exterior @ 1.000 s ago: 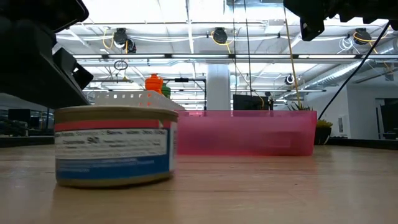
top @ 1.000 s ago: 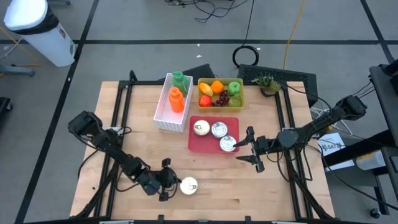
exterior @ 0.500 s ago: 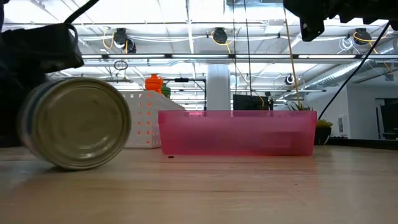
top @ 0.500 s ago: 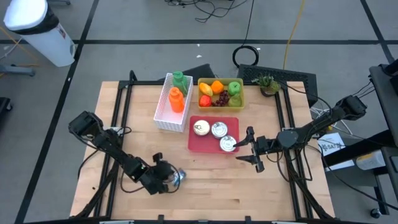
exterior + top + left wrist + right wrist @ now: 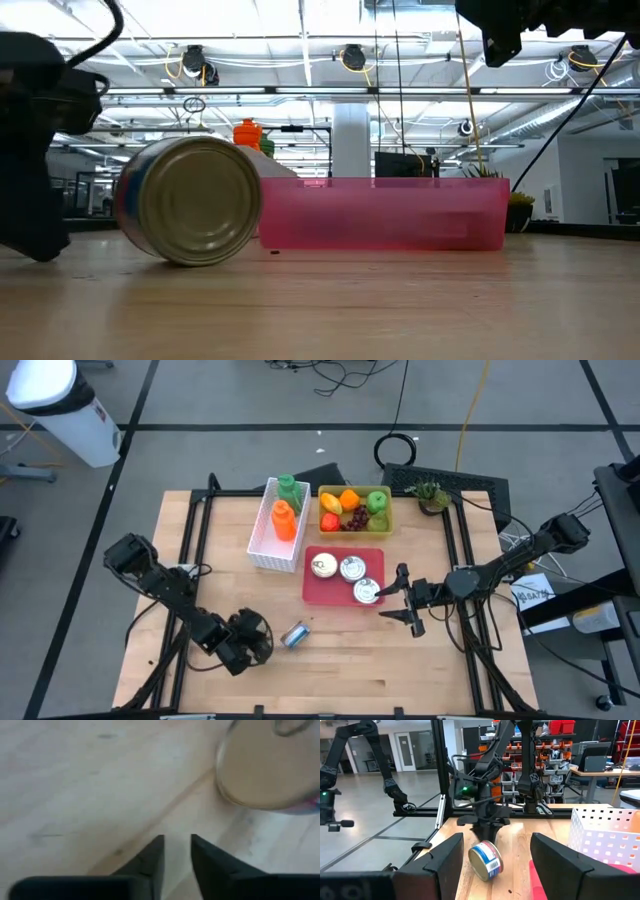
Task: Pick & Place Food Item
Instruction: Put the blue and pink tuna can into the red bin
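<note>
A tin can [image 5: 295, 635] with a blue and red label lies on its side on the wooden table, near the front; it also shows in the low view [image 5: 190, 200] and the right wrist view [image 5: 486, 860]. My left gripper [image 5: 256, 640] stands just to the can's left and points slantwise down at the table. Its fingers [image 5: 176, 857] are slightly apart with nothing between them, and the can's end [image 5: 267, 767] lies clear ahead of them. My right gripper [image 5: 405, 602] hovers open to the right of the red tray [image 5: 318, 592], holding nothing.
The red tray holds three upright cans [image 5: 352, 568]. Behind it stand a yellow bin of fruit [image 5: 355, 510] and a white basket [image 5: 262, 540] with an orange and a green bottle. Bare wood lies at the table's front, on both sides of the can.
My left gripper has rolled its wrist and tipped the can from upright onto its side. It has then let go and drawn back toward the table's left edge. The can now lies free, a little farther from the near edge than where it stood.
</note>
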Controlling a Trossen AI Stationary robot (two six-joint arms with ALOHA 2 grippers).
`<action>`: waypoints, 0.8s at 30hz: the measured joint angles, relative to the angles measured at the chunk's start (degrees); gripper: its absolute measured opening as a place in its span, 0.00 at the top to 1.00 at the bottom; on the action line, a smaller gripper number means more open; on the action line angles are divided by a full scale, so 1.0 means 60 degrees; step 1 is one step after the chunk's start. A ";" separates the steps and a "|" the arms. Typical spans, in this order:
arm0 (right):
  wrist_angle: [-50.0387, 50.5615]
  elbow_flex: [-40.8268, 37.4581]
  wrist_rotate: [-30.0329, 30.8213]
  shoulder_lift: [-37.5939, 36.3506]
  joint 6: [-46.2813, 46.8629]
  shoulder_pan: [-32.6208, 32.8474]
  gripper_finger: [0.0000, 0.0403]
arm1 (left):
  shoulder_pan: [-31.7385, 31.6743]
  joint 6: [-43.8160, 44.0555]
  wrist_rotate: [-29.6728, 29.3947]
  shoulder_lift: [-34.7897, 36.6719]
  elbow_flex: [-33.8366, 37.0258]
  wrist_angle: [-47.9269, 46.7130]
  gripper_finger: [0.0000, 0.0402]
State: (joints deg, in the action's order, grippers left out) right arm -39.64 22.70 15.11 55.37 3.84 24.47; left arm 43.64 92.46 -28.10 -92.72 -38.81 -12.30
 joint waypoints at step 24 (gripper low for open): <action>0.0040 0.0000 0.0007 0.0000 0.0000 0.0000 0.47 | 0.0473 -0.3754 -0.3156 -0.2653 -0.0674 0.4555 0.28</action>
State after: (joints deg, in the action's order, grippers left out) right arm -39.40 22.70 15.16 55.37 3.84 24.47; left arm 46.48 69.94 -47.04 -108.64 -42.85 15.02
